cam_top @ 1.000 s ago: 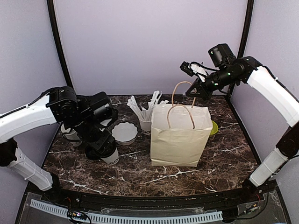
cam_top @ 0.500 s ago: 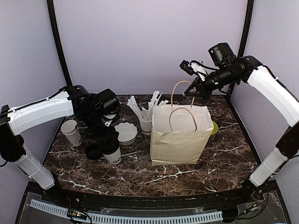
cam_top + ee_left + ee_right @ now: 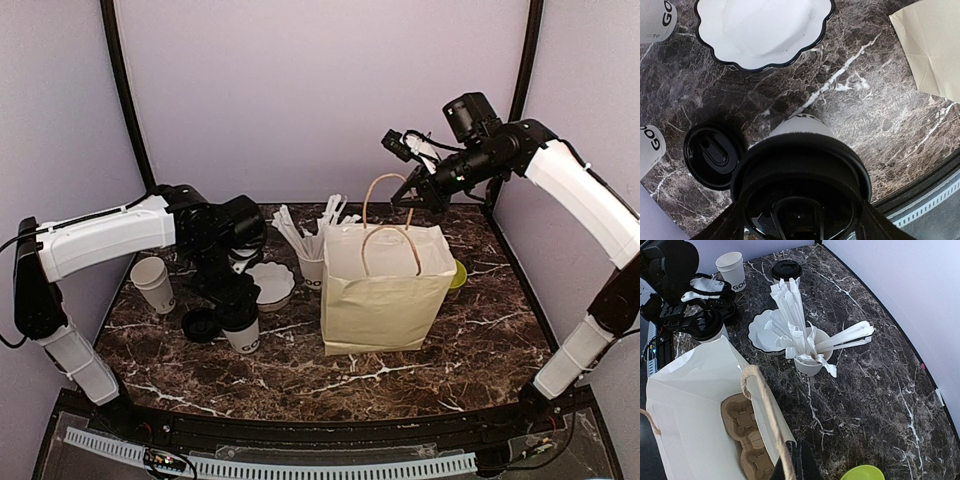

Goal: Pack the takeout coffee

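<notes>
Open above black-lidded, black-lettered white cup (image 3: 246, 338): left pincer (image 3: 238, 305); right pincer (image 3: 412, 194) pinches bag handle (image 3: 751, 374).

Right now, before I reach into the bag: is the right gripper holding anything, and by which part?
Yes. The right gripper is shut on the rear rope handle of the paper bag, pinched near the top of its loop.
</notes>
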Robot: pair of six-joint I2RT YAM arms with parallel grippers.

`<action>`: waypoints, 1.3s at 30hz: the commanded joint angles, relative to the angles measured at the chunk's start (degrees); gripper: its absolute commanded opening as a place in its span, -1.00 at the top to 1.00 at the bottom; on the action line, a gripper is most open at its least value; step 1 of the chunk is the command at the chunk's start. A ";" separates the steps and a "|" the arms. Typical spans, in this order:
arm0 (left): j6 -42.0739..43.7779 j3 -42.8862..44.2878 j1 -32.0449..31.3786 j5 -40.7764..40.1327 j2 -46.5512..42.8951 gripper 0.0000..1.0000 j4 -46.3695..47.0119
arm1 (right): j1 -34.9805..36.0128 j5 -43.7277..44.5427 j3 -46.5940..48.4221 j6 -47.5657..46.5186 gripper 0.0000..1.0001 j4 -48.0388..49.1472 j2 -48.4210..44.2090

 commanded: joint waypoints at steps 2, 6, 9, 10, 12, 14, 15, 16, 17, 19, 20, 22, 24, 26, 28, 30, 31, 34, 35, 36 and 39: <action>3.08 5.35 0.38 -1.22 -3.36 -0.61 -2.11 | -0.24 -1.64 2.36 0.48 1.00 0.31 1.09; 4.56 7.98 0.42 -2.01 -6.50 -0.70 -2.22 | -0.24 -1.83 3.62 0.52 1.00 -0.47 2.23; 5.52 8.24 0.38 0.36 -6.35 -0.68 -3.26 | -0.24 -1.78 3.89 0.51 1.00 -0.62 2.51; 5.54 8.03 0.40 0.74 -6.13 -0.65 -3.32 | -0.24 -1.87 3.85 0.48 1.00 -0.56 2.57; 5.49 7.48 0.38 1.31 -5.53 -0.63 -3.52 | -0.24 -1.93 3.84 0.60 1.00 -0.46 2.57; 5.17 8.56 0.38 0.50 -4.92 -0.62 -4.01 | -0.24 -2.21 3.84 0.69 1.00 -0.53 2.57; 5.16 9.16 0.34 0.25 -4.99 -0.62 -4.00 | -0.24 -2.27 3.84 0.70 1.00 -0.56 2.57; 5.41 10.62 0.08 0.42 -5.14 -0.62 -3.20 | -0.24 -2.21 3.86 0.68 1.00 -0.60 2.51; 6.45 11.50 -0.38 0.45 -5.53 -0.62 -2.45 | -0.24 -2.00 3.83 0.65 1.00 -0.68 2.49; 10.88 14.06 -4.24 -1.52 -6.58 -0.64 1.84 | -0.24 -1.60 3.93 0.48 1.00 -0.85 2.49; 13.06 15.51 -8.66 -4.53 -7.16 -0.66 5.89 | -0.24 -1.43 3.93 0.33 1.00 -0.89 2.55; 20.91 16.42 -14.74 -6.94 -8.08 -0.69 13.15 | -0.24 -1.15 3.99 0.27 1.00 -0.98 2.65; 27.71 15.76 -17.65 -4.32 -8.92 -0.72 21.96 | -0.25 -1.20 4.03 0.26 1.00 -1.03 2.89; 33.16 14.98 -18.55 3.26 -8.49 -0.77 35.03 | -0.26 -1.13 3.78 0.32 1.00 -1.11 3.06; 33.77 16.76 -18.60 3.43 -6.32 -0.79 39.30 | -0.24 -1.20 3.58 0.36 1.00 -1.09 2.88; 34.52 18.72 -18.60 2.04 -3.06 -0.80 39.81 | -0.29 -1.38 3.49 0.52 1.00 -1.13 2.78; 34.84 19.20 -18.61 1.88 -2.25 -0.80 40.02 | -0.31 -1.44 3.53 0.52 1.00 -1.13 2.75; 35.46 20.05 -18.61 5.29 0.46 -0.79 41.72 | -0.26 -1.73 3.75 0.61 1.00 -1.10 2.67; 35.56 20.13 -18.56 6.05 0.92 -0.77 42.11 | -0.29 -1.81 3.78 0.68 1.00 -0.98 2.66; 35.55 20.30 -18.59 6.81 1.86 -0.77 43.05 | -0.30 -1.90 3.86 0.70 1.00 -0.94 2.66; 35.51 20.98 -18.48 6.18 3.89 -0.62 44.59 | -0.24 -2.46 3.75 0.88 1.00 -0.76 2.74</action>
